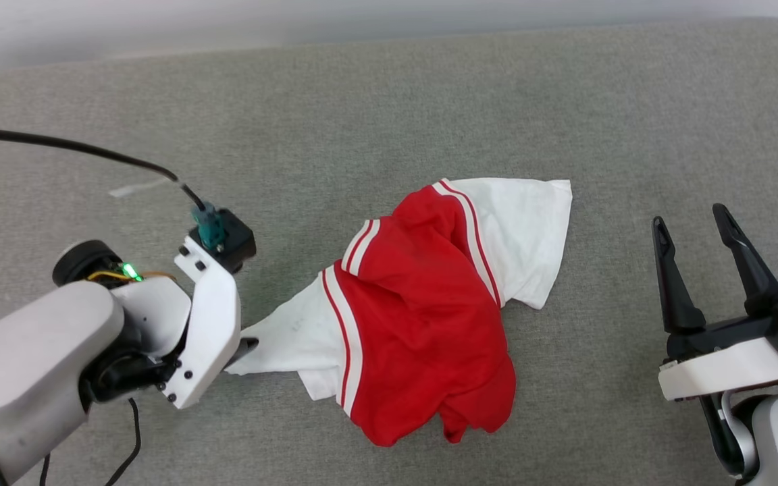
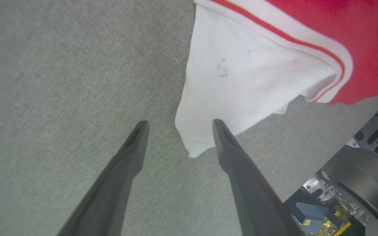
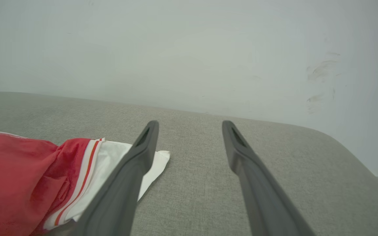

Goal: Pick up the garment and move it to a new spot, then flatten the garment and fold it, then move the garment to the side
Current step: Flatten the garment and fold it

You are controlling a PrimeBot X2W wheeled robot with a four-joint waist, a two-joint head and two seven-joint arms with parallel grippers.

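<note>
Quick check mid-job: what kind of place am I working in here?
Likely an indoor lab or test setup: a grey fabric-covered surface set against a bare, scuffed pale wall, with one crumpled garment lying on it.

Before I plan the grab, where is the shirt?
In the head view, the shirt lies crumpled at centre, one white sleeve tip by the left gripper.
</note>
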